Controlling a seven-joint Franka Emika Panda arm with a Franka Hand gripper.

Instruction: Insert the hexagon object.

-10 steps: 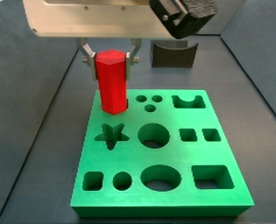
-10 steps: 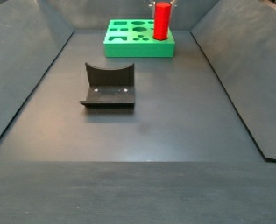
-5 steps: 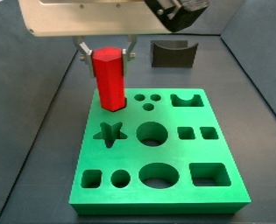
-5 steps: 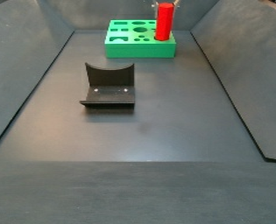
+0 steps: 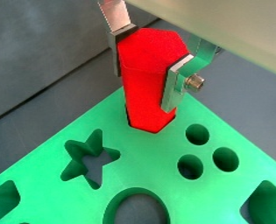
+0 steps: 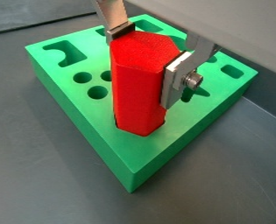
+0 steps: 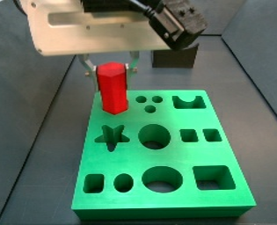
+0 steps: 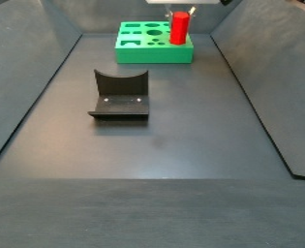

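Logging from my station: gripper (image 6: 150, 54) clamped on hexagon object (image 6: 138, 83), plates on opposite faces. Block upright, lower end sunk into corner of green board (image 7: 164, 158), upper left of side view.

One gripper (image 5: 150, 63), one red hexagon object (image 5: 147, 79), one green board (image 7: 164, 149) with thirteen holes, one fixture (image 8: 118, 94).

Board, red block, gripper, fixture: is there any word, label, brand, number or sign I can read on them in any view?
None: no text, number or sign can be read in any view.
Green board: plain, only cut-out holes.
Red hexagon block: plain faces.
Gripper, shut on the block over the board's corner: bare silver fingers, no marking.
Fixture: plain dark.
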